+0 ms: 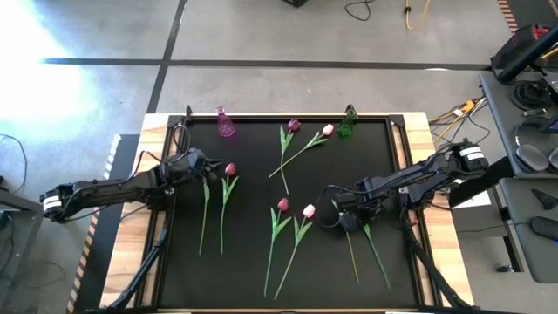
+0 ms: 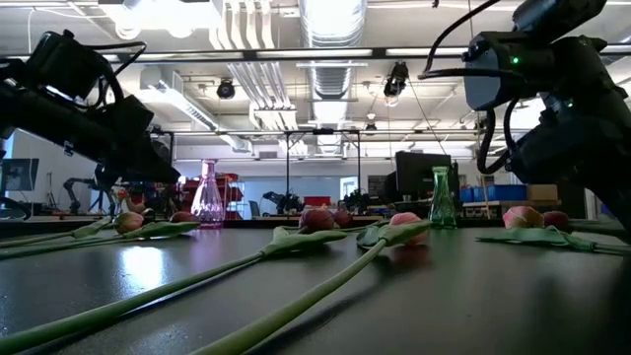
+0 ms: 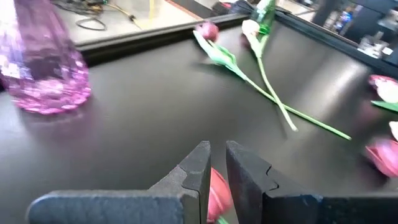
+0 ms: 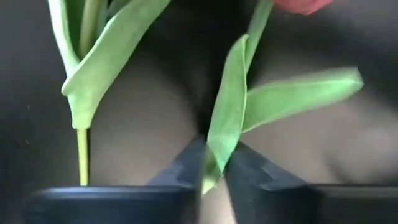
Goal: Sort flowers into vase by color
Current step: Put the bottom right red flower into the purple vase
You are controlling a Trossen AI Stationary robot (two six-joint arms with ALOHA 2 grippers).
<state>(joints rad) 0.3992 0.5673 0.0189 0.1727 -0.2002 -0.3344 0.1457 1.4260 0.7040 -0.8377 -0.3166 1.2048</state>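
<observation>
The right gripper (image 1: 347, 220) hides two tulip heads from above. In the right wrist view a pink head (image 4: 303, 5) is cut off at the edge.

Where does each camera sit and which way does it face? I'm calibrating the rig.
High view: overhead, looking down at a slant; both arms show, pink vase at the mat's far edge.
Low view: table height, looking level into the room; both arms overhead.
Left wrist: past the left gripper toward that vase, which all three share.
Right wrist: down past the right gripper, shut on a tulip leaf.
</observation>
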